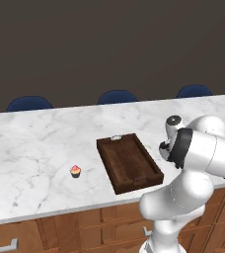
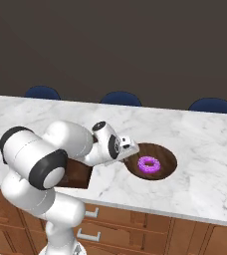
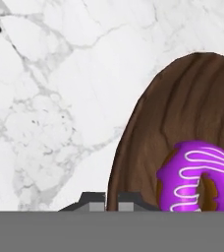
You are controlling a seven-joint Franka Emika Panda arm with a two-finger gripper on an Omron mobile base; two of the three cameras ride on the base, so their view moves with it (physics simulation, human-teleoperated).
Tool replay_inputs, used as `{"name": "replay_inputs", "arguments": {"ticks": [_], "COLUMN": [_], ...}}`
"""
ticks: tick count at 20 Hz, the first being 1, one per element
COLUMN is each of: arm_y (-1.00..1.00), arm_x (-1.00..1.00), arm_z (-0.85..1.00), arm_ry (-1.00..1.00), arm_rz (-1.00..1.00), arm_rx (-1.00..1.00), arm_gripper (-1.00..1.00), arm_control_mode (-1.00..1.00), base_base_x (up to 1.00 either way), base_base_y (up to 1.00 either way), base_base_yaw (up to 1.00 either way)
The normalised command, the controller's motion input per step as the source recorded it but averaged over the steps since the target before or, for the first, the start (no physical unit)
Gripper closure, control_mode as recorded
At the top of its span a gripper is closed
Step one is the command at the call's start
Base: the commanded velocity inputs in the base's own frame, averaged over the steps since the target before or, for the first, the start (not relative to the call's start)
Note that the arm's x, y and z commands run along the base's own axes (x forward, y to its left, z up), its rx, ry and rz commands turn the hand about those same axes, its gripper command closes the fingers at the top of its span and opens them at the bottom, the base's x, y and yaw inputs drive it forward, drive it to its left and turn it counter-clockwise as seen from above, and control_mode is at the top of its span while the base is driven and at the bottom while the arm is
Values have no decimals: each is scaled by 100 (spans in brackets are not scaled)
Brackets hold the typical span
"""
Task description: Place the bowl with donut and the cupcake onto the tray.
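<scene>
The dark brown bowl (image 2: 165,154) rests on the marble counter with the purple-frosted donut (image 2: 149,165) inside it. My gripper (image 2: 131,149) is at the bowl's left rim. In the hand view the bowl (image 3: 182,118) and donut (image 3: 197,172) lie to the right, and my gripper (image 3: 111,201) has its two tips close together, astride the bowl's rim. The wooden tray (image 1: 129,163) lies on the counter left of the arm. The small cupcake (image 1: 75,171) stands on the marble to the tray's left. In the right base view my arm covers most of the tray (image 2: 80,175).
The marble counter (image 1: 35,143) runs wide in both directions, with its front edge near the tray's close end. Blue chair backs (image 1: 117,97) line the far side. Wooden drawers (image 2: 135,229) sit under the counter.
</scene>
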Motion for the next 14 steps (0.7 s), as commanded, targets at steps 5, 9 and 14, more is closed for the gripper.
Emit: {"name": "replay_inputs", "arguments": {"ticks": [5, 9, 14], "arm_y": [1, 3, 1], "arm_x": [0, 0, 0], "arm_z": [0, 1, 33], "arm_ry": [0, 0, 0], "arm_rz": [15, 16, 12], "arm_rx": [-14, -12, -7], "arm_gripper": [100, 100, 100], "arm_control_mode": [-100, -100, -100], "base_base_x": [0, 0, 0], "base_base_y": [0, 0, 0], "base_base_yaw": [0, 0, 0]}}
